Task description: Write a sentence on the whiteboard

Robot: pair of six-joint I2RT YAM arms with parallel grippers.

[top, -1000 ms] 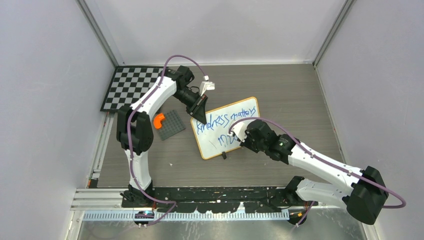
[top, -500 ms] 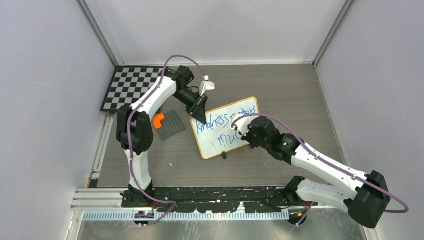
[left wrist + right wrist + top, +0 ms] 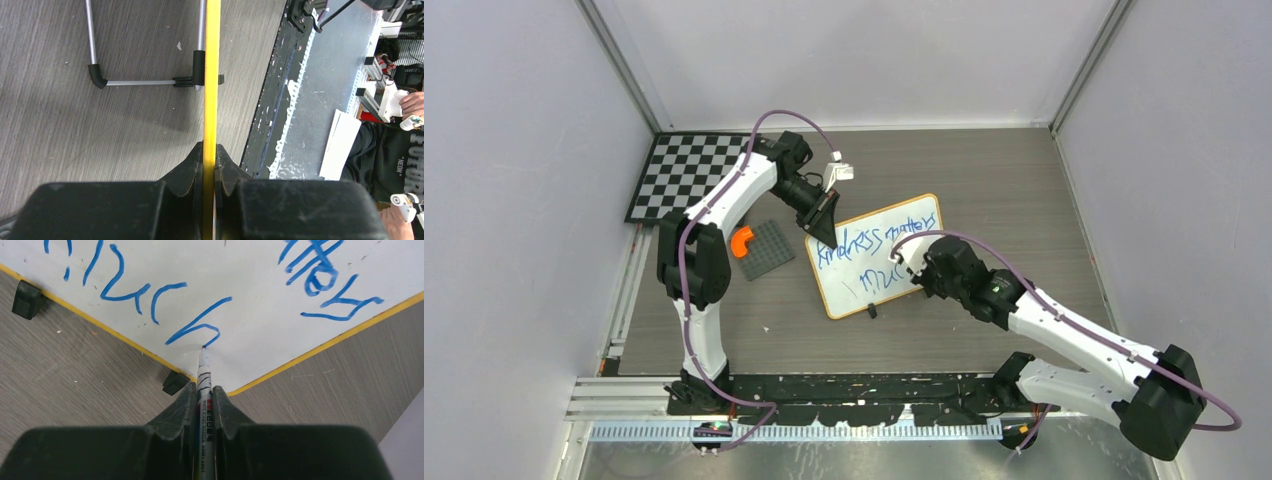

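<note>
Top external: R claw (image 3: 905, 268) shifted slightly, clamped on marker (image 3: 203, 365); L claw (image 3: 827, 237) clamped on whiteboard (image 3: 839, 290) frame.

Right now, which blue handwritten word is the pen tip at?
The lower-line word "much"; the thin white marker pen's tip meets its final h, while "matters" lies apart.

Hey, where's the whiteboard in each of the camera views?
Top external: the whiteboard mid-picture, slanted, between the arms.
Left wrist: whiteboard edge-on, a yellow vertical strip running up from the jaws.
Right wrist: its white face fills the upper half.
Shared landmark: the yellow-orange frame.
</note>
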